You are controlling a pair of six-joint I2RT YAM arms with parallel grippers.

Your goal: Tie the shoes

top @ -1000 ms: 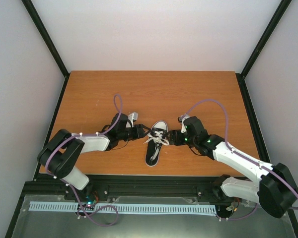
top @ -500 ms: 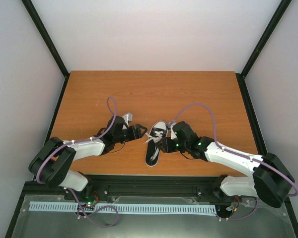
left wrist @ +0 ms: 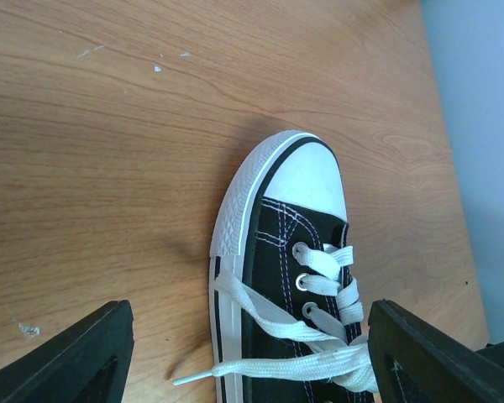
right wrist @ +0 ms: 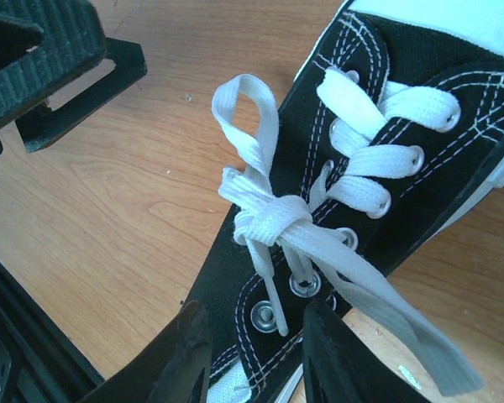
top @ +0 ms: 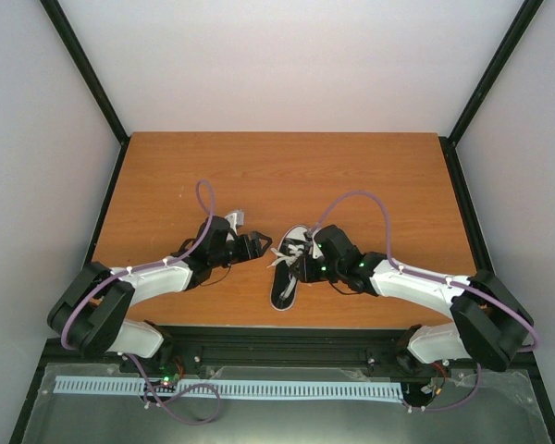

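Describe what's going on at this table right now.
Two robot arms are working on a small black canvas sneaker with a white toe cap, which lies on a wooden table. Its white laces are only half tied: one knot with a single loop, the ends loose. The left tool is open beside the shoe, holding nothing. The right tool is closing just over the knot.
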